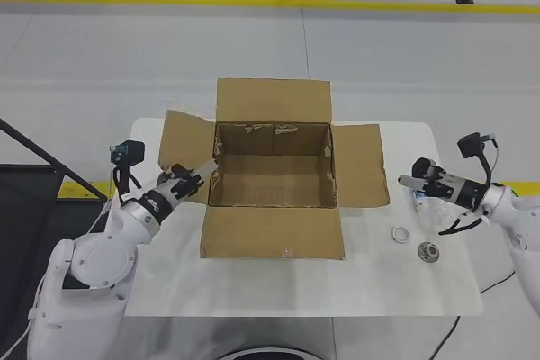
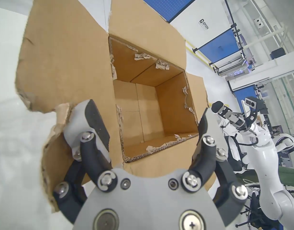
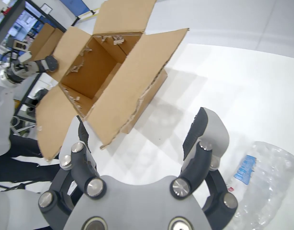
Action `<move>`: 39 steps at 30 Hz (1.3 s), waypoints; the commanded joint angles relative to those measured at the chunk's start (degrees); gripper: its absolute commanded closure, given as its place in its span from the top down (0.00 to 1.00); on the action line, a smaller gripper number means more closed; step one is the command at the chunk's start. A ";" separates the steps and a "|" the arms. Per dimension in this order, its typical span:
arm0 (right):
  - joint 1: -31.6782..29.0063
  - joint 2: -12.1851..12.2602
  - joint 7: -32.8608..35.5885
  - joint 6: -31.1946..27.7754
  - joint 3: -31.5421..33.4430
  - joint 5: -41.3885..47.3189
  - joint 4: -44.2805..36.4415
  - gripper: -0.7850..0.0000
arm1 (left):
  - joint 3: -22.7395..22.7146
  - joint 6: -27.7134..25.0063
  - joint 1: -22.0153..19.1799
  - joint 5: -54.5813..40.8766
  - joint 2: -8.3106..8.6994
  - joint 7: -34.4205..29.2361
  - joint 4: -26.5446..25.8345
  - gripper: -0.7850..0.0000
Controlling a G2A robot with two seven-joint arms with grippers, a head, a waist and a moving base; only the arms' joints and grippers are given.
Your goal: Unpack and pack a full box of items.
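An open cardboard box (image 1: 272,180) stands mid-table with all flaps folded out; its inside (image 2: 142,111) looks bare, with torn paper along the rims. My left gripper (image 1: 198,173) (image 2: 149,123) is open and hovers over the box's left flap (image 2: 65,60), at the edge of the opening. My right gripper (image 1: 411,184) (image 3: 139,130) is open, just right of the box's right flap (image 3: 137,77), holding nothing. A crumpled clear plastic bottle (image 1: 432,212) (image 3: 261,178) lies on the table beside the right gripper.
A small white ring (image 1: 401,234) and a dark round part (image 1: 427,252) lie on the white table (image 1: 252,288) in front of the bottle. The other arm shows far off in each wrist view (image 2: 230,116) (image 3: 50,64).
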 commanded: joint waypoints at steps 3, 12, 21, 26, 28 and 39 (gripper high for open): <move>7.22 -0.95 10.94 3.65 -4.92 7.39 4.46 1.00 | -1.09 -0.88 1.12 -0.51 0.14 1.08 0.36 1.00; 19.58 -5.08 15.52 8.27 -16.96 9.20 17.40 0.95 | -2.45 -2.18 2.78 -2.13 0.41 1.85 0.24 1.00; 24.35 -7.68 16.37 5.50 -21.89 10.61 25.22 0.33 | -2.70 -2.95 2.70 -2.60 0.72 1.51 0.35 1.00; 25.17 -8.37 16.59 4.65 -22.92 11.22 27.14 0.22 | -2.68 -3.04 2.30 -2.71 0.89 1.26 0.66 1.00; 25.32 -8.57 16.61 4.46 -23.13 11.60 27.71 0.13 | -2.65 -3.14 2.11 -2.72 0.97 1.09 0.84 1.00; 24.42 -8.63 16.70 2.80 -22.85 12.77 27.38 0.00 | -2.62 -3.47 1.52 -2.91 1.34 0.55 1.65 1.00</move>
